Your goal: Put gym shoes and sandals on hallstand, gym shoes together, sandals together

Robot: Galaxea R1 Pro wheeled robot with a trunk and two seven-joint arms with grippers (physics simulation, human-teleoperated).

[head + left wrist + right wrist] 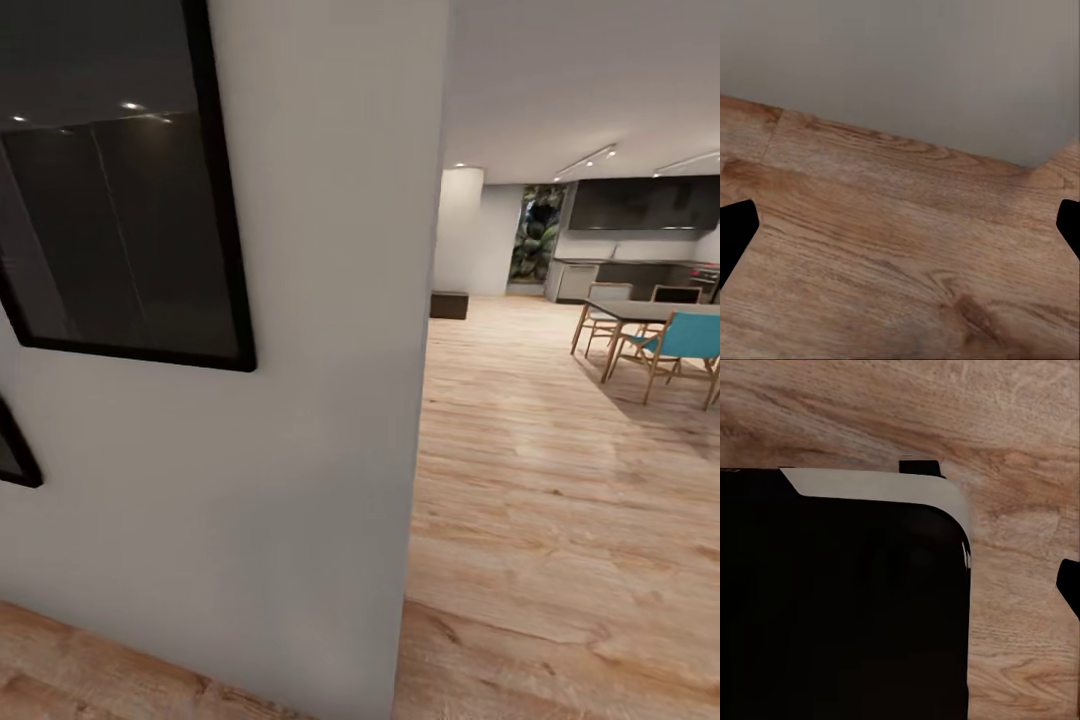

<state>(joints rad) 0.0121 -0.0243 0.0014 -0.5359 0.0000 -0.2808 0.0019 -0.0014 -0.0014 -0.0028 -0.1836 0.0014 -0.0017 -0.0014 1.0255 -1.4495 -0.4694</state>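
The gym shoes, the sandals and the hallstand are out of view. The wood-plank corridor floor (560,520) runs past a wall corner toward an open room. My left gripper (900,232) hangs open over bare planks (900,285) near the foot of a grey wall (900,67), nothing between its black fingertips (735,229). In the right wrist view, one black fingertip (1069,585) of my right gripper (900,592) shows at the frame's edge, set wide; the other is lost against a large black body with a pale rim (870,486) over the floor (1020,435).
A white wall (330,400) stands close ahead, its corner just right of centre, with a black-framed picture (120,190) and part of another (12,450). Beyond the corner are a dining table (650,312), a teal chair (685,340), a dark low box (449,305) and kitchen counters (620,275).
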